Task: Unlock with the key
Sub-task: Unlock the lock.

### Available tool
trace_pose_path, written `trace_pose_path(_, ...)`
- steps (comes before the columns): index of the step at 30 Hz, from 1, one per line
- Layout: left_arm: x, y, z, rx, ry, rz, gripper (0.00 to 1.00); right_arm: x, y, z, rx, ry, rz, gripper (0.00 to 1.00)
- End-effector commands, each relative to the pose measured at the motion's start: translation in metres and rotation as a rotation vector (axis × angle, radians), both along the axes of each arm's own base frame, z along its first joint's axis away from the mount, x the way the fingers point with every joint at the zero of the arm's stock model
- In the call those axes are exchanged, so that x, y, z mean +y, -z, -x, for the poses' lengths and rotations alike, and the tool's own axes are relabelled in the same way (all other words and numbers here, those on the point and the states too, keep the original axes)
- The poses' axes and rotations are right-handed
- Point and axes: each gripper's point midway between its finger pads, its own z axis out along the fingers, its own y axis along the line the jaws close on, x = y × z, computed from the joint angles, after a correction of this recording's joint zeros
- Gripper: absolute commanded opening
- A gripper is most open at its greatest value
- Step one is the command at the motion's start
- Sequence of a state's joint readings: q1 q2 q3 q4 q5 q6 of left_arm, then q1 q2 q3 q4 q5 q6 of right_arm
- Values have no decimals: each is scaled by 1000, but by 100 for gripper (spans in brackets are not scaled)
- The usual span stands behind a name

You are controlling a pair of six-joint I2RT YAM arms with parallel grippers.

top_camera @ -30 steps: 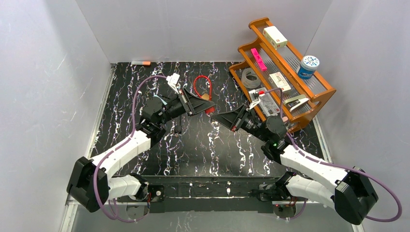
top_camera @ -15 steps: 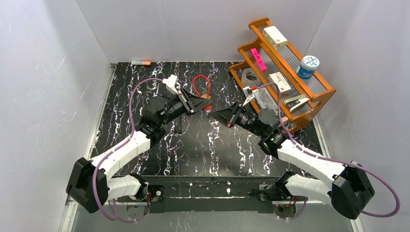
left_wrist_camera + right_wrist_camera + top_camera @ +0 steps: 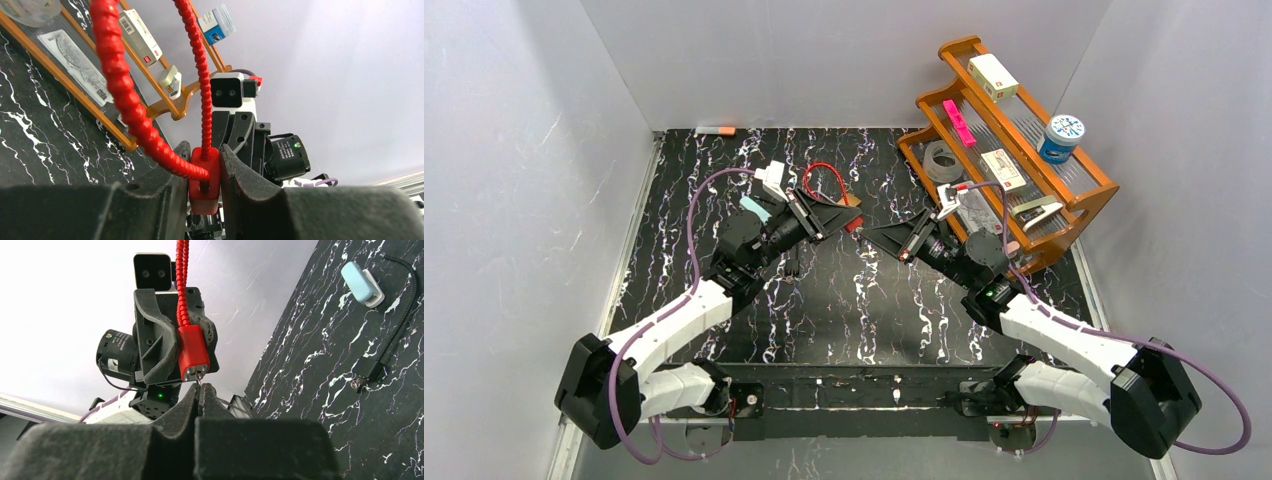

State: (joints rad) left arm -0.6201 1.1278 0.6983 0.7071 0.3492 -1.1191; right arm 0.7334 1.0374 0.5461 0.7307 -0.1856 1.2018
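Status: the cable lock [image 3: 192,352] is held clear of the tabletop [image 3: 844,320], mid-scene toward the far side, left of the wooden rack [image 3: 1064,215].

- The red lock body is pinched by the left tool [image 3: 204,172], with the jaws set narrow and one on each flat side.
- The red ribbed cable loop [image 3: 824,180] is seen rising from the body toward the far side. In the left wrist view both cable ends appear seated in the body, so the lock is judged not yet opened.
- The right tool [image 3: 200,392] is pressed together. A thin metal sliver, taken to be the key [image 3: 200,381], is nipped at its very tips.
- The key is pointed at the end face of the lock body, where two round silver fittings are seen. Its tip is in the keyhole between them. Insertion depth cannot be told, as the part is too small.

Done, as far as is shown:
- The lock is lifted and presented end-on to the right arm.
- The key is gripped.
- The key is lined up with the keyway.

Left, as judged:
- The key is to be pushed fully home.
- The key is to be turned.
- A cable end is to be released from the body.

None of these is shown as completed. Overall the task is judged to be at the insertion step, past setup and short of the actual unlock.
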Motion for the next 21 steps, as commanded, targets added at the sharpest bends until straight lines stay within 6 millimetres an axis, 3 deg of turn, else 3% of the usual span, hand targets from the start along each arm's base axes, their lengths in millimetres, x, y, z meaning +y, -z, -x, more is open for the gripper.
trace_pose_path(1,-17,6,34,-17,125,-9,0,-12,-61,-11,-179,81,-124,1)
trace_pose_path(6,-27,11,39,20,133,0,0,-5,-64,-1,-349,39,-60,1)
trace_pose_path(11,-27,20,38,76,91,19,0,-20,-65,-14,-420,177,10,1)
trace_pose_path(16,-26,30,41,109,51,71,0,-28,-70,-29,-317,238,-38,1)
trace_pose_path(21,-26,25,40,87,30,100,0,-11,-62,-26,-125,113,-125,1)
